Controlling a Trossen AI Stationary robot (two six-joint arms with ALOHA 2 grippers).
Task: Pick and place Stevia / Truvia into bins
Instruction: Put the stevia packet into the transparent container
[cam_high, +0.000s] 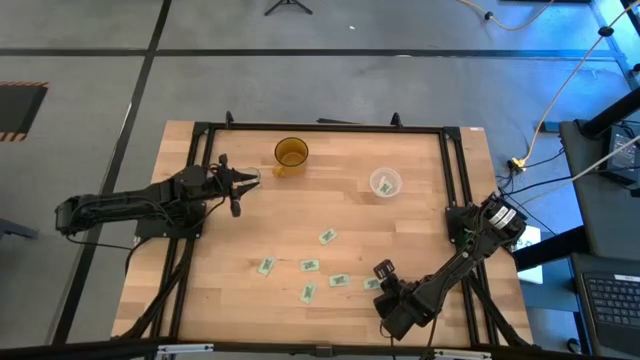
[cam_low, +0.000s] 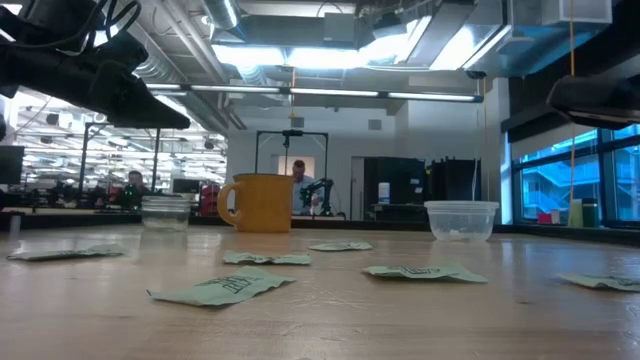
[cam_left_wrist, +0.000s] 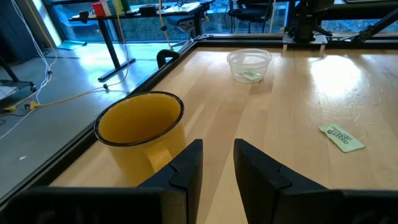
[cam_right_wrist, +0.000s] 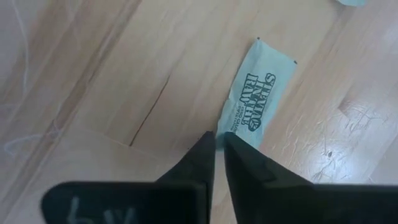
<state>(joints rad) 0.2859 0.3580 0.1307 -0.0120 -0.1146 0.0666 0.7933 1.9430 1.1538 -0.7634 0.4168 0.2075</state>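
From above, six packets (cam_high: 309, 265) lie scattered on the near half of the desk (cam_high: 420, 240), well apart from the wide clear cup (cam_high: 385, 183) at the far right. Right end effector (cam_high: 384, 272) sits low just beside the rightmost packet (cam_high: 371, 284), so I'd say it's the pick step. Left end effector (cam_high: 240, 185) waits near the amber mug (cam_high: 291, 154) and the small glass cup (cam_high: 250, 177).

Low view adds little: packets flat on the wood, both clear cups standing upright.

Left wrist view shows one packet (cam_left_wrist: 250, 75) already inside the wide cup, and the left fingers (cam_left_wrist: 186, 168) a bit apart, holding nothing.

Right wrist view is the useful one: the fingers (cam_right_wrist: 202, 162) are nearly together over the packet's corner, but I can't tell if they've pinched it. Next up is probably a firm pinch on that edge, then a lift and a carry to a cup.
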